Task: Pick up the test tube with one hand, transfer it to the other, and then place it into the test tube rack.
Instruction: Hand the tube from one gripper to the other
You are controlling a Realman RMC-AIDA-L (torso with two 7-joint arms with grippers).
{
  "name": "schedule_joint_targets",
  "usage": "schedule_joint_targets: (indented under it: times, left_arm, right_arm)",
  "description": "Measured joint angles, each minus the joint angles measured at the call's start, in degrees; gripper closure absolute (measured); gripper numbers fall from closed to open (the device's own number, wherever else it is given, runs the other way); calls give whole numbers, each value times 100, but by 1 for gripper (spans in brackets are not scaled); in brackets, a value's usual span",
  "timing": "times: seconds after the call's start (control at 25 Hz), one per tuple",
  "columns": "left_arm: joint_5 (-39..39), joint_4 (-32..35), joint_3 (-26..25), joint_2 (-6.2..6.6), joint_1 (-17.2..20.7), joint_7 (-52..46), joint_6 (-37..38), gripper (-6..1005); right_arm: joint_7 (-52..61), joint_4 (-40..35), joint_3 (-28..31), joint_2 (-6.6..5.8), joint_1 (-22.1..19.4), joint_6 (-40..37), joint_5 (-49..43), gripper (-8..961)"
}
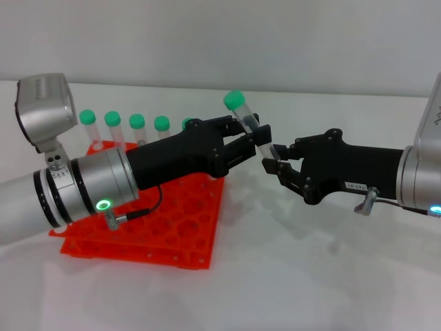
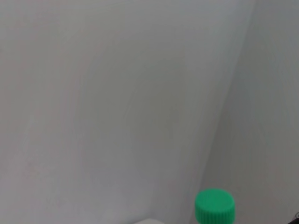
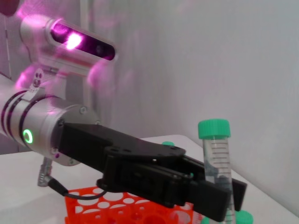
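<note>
The test tube [image 1: 242, 114], clear with a green cap, is tilted in the air above the far right corner of the orange-red rack [image 1: 179, 227]. My left gripper [image 1: 258, 136], on the silver arm with the green-lit button, is closing around the tube's middle. My right gripper [image 1: 273, 156], on the arm with the white label, faces it from the right with its fingers slightly apart around the tube's lower end. The right wrist view shows the tube [image 3: 216, 154] upright between the left gripper's fingers above the rack [image 3: 117, 205]. A green cap [image 2: 214, 206] shows in the left wrist view.
Several other green-capped tubes [image 1: 114, 124] stand in the rack's far row, partly hidden behind my left arm. The white table [image 1: 310, 276] stretches in front and to the right of the rack. A pale wall runs behind.
</note>
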Motion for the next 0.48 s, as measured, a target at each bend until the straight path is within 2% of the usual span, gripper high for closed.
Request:
schedule_joint_targets:
  times: [0.16,0.48]
  left_arm:
    - [-38,-2,0,-1,34,-3,-10,651]
    - [-288,7,1,5,178,45,-165,677]
  right_arm:
    - [-25,7,-1,0,-19,-45,4,748]
    - [-187,145,-14,0,-10,-104,85,747]
